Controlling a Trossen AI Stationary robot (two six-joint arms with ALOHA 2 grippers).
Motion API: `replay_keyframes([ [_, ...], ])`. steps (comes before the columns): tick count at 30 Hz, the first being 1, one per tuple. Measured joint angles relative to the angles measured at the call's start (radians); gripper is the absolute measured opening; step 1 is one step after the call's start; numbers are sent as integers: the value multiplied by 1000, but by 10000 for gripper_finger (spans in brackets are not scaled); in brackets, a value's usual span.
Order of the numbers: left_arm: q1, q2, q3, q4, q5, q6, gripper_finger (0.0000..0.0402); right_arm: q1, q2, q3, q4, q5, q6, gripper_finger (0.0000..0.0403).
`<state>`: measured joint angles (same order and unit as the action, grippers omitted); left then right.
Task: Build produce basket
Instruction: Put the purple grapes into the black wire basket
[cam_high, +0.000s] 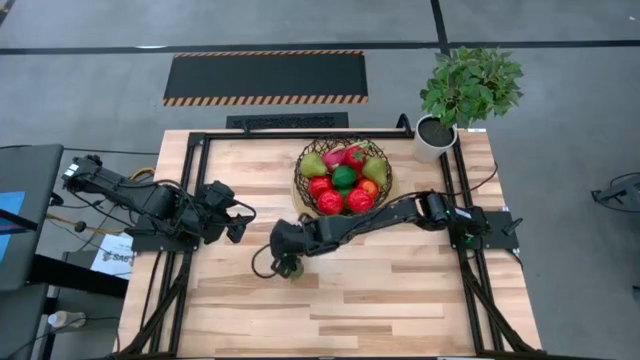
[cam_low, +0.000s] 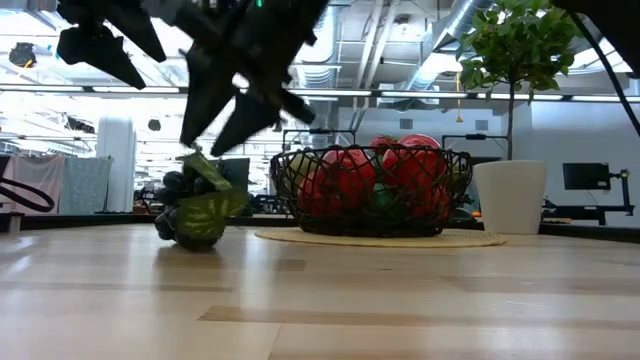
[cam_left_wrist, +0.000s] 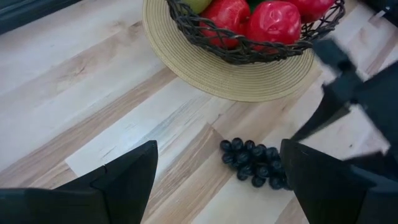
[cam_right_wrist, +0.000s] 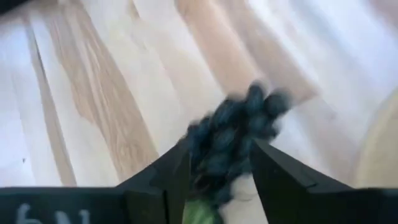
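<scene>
The basket (cam_high: 300, 186), a dark wire bowl on a tan round base, stands at the table's far middle. It holds red and green round fruits, pears and an orange. A bunch of dark grapes (cam_low: 190, 215) with a green leaf is just nearer than the basket, toward the table's left. My right gripper (cam_high: 287, 260) reaches there from the right and is partly open above the bunch. My left gripper (cam_high: 238, 222) waits open to the left of the grapes (cam_left_wrist: 254, 163), touching nothing. My right gripper's two fingers are apart above the bunch and do not pinch it. The fingers (cam_low: 215, 135) slant down from the table's right. The grapes rest on the table below the fingertips.
A white pot with a green plant (cam_high: 436, 135) stands at the table's far right corner. Black frame rails (cam_high: 190, 200) run along the left, right and far edges. Bare wood lies near the front edge (cam_high: 330, 320).
</scene>
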<state>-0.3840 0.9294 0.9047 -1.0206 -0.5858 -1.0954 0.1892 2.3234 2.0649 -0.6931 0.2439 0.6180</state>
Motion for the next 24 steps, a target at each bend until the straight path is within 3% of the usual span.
replay_keyframes([
  [9,0,0,0,0,-6,-10,324,-45,0,238,-227,23,-157,126],
  [13,-11,0,0,-1,-22,-17,324,-50,-2,283,-282,-5,-167,123],
  [19,-13,0,0,-2,-26,-25,324,-46,8,285,-325,-97,-61,203],
  [24,-14,0,0,-2,-39,-18,324,-11,41,266,-259,-91,-126,291],
])
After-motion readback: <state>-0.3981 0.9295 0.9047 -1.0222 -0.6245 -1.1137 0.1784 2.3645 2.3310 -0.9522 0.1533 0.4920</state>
